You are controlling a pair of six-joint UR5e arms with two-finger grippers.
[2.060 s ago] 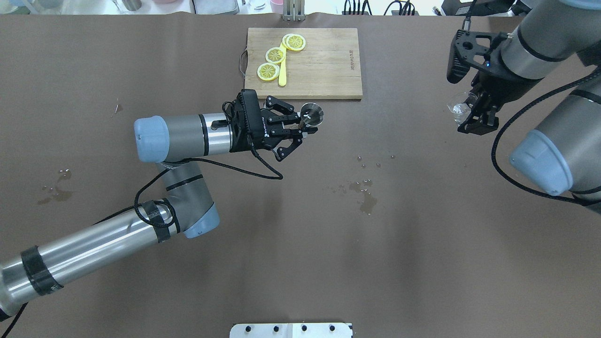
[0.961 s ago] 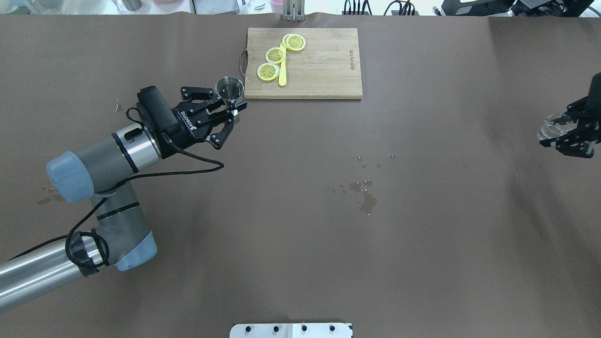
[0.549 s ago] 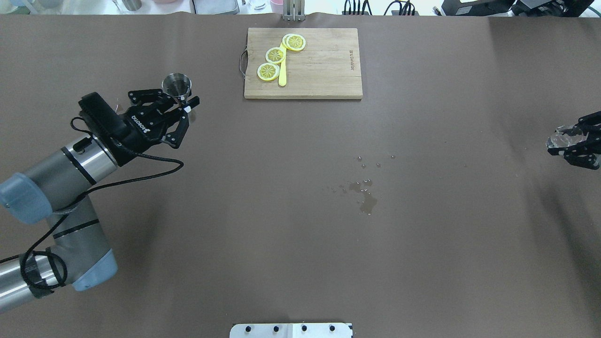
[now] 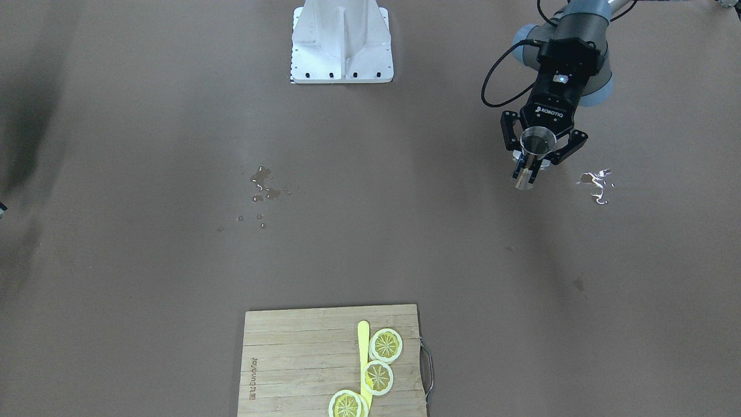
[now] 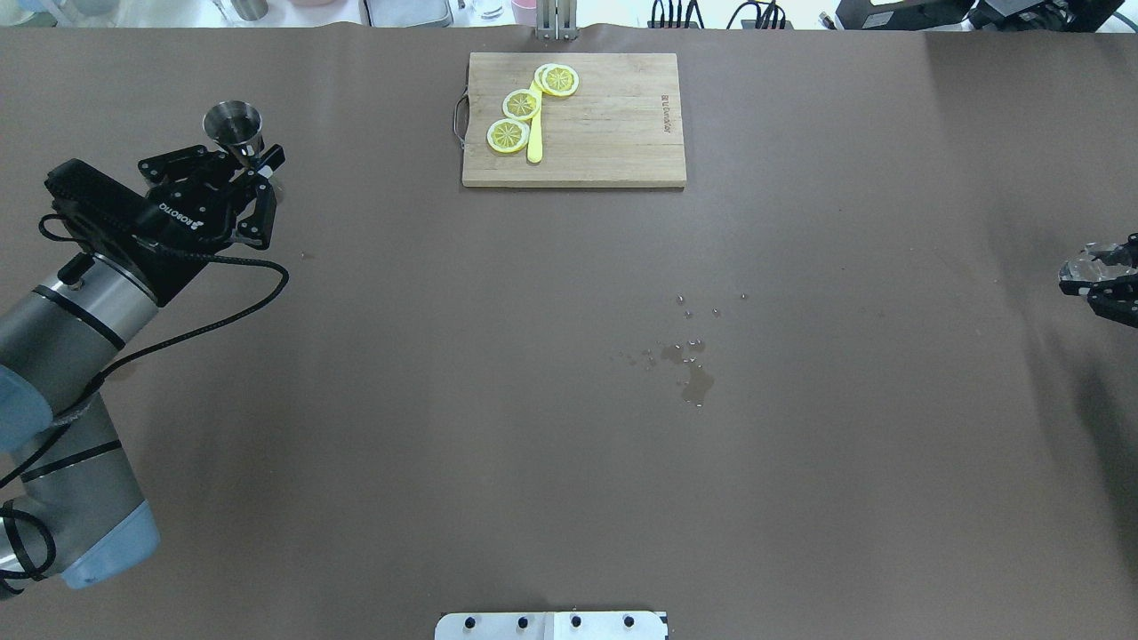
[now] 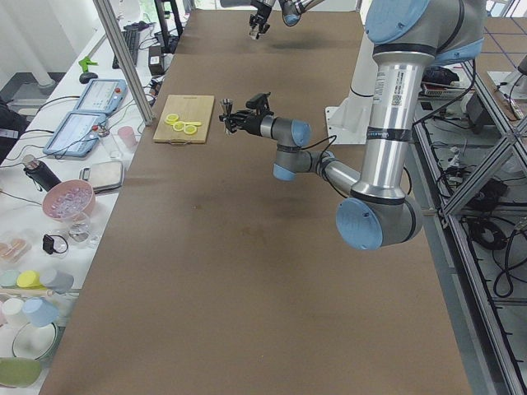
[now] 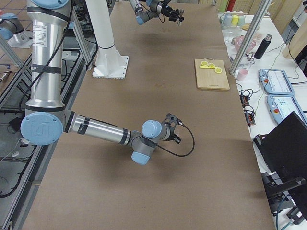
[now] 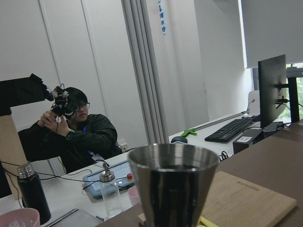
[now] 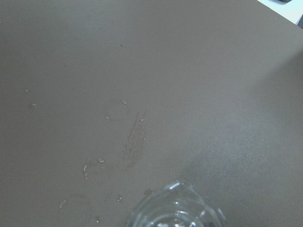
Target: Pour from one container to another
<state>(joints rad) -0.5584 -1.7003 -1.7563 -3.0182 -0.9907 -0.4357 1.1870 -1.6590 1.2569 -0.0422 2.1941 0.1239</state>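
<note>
A steel jigger (image 5: 233,126) stands upright over the table's far left, held at its waist by my left gripper (image 5: 255,169), which is shut on it. The front-facing view shows the same jigger (image 4: 538,141) in the gripper (image 4: 534,161) above the brown cover. Its wide rim (image 8: 173,163) shows at the lower middle of the left wrist view. At the right edge, my right gripper (image 5: 1102,283) is shut on a clear glass (image 5: 1085,267), low over the table. Only the glass rim (image 9: 176,208) shows in the right wrist view.
A wooden cutting board (image 5: 613,133) with lemon slices (image 5: 520,105) and a yellow knife lies at the far middle. Small puddles (image 5: 693,378) wet the table centre, and more drops (image 4: 596,182) lie near the left gripper. A person sits beyond the table's far edge (image 8: 75,132).
My left arm swung from beside the board to the far left, keeping the jigger upright. My right gripper carried the glass out to the right edge.
</note>
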